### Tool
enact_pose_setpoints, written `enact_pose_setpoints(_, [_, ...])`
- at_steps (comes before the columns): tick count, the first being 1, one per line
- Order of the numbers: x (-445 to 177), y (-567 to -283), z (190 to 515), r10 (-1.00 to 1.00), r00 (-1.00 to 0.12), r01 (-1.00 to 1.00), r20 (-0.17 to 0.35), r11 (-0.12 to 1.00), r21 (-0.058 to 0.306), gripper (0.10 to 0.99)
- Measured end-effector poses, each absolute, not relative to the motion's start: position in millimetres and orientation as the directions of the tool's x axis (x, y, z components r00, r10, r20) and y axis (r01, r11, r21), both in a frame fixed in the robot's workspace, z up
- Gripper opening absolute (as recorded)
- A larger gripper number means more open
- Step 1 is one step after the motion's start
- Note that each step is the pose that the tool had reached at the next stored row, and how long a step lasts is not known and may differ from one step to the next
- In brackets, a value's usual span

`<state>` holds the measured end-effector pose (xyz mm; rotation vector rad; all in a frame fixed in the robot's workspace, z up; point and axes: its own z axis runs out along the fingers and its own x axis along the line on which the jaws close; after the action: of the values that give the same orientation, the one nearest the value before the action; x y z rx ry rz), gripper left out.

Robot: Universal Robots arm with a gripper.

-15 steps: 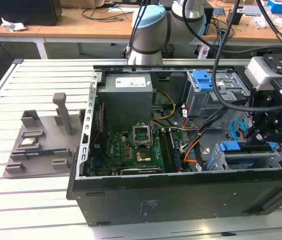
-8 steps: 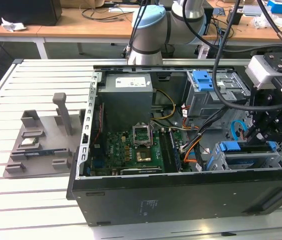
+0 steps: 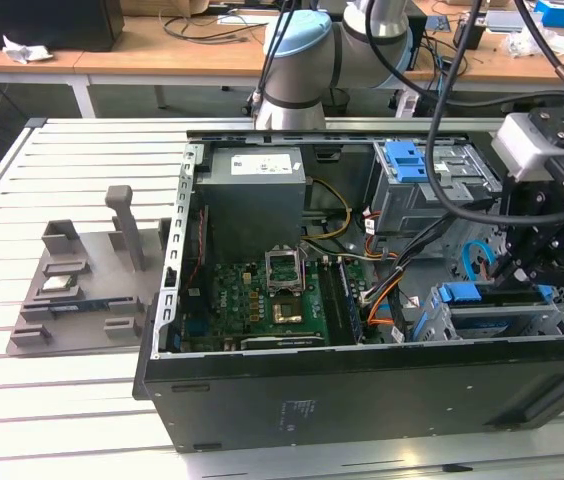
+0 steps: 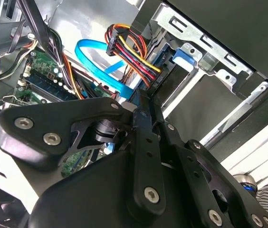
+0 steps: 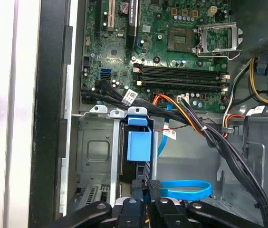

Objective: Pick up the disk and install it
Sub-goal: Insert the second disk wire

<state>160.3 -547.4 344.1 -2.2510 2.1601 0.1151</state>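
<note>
The disk (image 3: 497,320) lies in the drive bay at the near corner of the open computer case (image 3: 362,400), on the exterior view's right, framed by its blue carrier bracket (image 3: 477,293). In the first wrist view the disk (image 5: 138,145) sits in the metal bay slot, its blue bracket facing the camera. My gripper (image 3: 515,268) hangs just above that bay. Its black fingertips (image 5: 146,184) are nearly shut at the disk's end, most likely with something thin between them. In the second wrist view the gripper (image 4: 141,97) is nearly closed beside the bay wall. I cannot tell whether it touches the disk.
A thick black cable bundle (image 5: 210,137) and a blue flat cable (image 5: 186,190) run close beside the bay. The motherboard (image 3: 282,300), power supply (image 3: 252,190) and a grey cage with a blue latch (image 3: 407,160) fill the case. A grey fixture (image 3: 82,290) stands on the table.
</note>
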Motion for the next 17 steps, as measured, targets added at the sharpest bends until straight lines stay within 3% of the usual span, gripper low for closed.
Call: enact_pose_setpoints(17, [160.3,-547.9,344.3,-0.997,0.04,-0.998,-0.067,-0.042,0.037,0.161])
